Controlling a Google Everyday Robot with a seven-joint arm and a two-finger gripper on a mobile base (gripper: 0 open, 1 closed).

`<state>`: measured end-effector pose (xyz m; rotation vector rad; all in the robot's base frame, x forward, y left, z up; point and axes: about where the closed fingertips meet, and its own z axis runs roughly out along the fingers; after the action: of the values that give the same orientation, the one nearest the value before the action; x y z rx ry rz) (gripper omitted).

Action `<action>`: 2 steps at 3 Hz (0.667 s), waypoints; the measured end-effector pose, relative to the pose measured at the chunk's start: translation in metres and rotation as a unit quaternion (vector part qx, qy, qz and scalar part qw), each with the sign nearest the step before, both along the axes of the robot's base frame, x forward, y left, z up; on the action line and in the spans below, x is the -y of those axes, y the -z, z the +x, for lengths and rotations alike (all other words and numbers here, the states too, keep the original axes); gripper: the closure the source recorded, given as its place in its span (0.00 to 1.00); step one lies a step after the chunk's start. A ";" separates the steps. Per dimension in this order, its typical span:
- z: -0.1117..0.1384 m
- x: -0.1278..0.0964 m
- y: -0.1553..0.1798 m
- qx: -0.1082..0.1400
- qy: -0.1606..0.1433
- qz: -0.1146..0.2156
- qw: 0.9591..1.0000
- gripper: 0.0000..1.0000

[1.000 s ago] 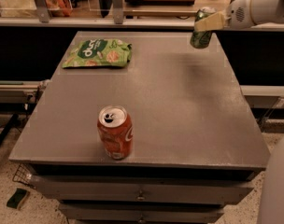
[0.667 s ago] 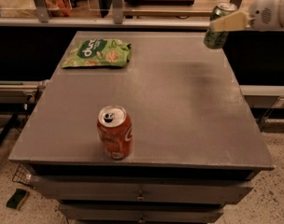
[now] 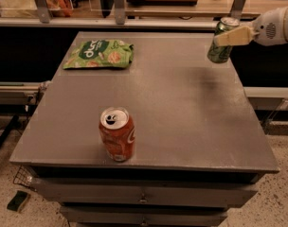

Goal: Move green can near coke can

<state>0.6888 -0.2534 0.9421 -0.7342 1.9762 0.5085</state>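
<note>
Left of and below the gripper [image 3: 226, 36], flat matte grey table [image 3: 182, 108]; far left, crinkled glossy snack bag [image 3: 99, 55]; well below-left, cylindrical red coke can [image 3: 117, 135]. Clamps tilted metal green can [image 3: 219, 54] between cream fingers [image 3: 234, 35], about as high as a moment earlier.

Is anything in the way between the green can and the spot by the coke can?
Nothing visible. The gripper holds the green can at the table's far right corner; the coke can stands near the front, left of centre. No object lies between them. The snack bag lies far left, off that line.
</note>
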 end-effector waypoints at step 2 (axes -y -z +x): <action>-0.052 -0.010 0.004 -0.041 -0.085 0.010 0.995 1.00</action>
<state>0.6368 -0.2434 0.9378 -0.8871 1.9911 0.6677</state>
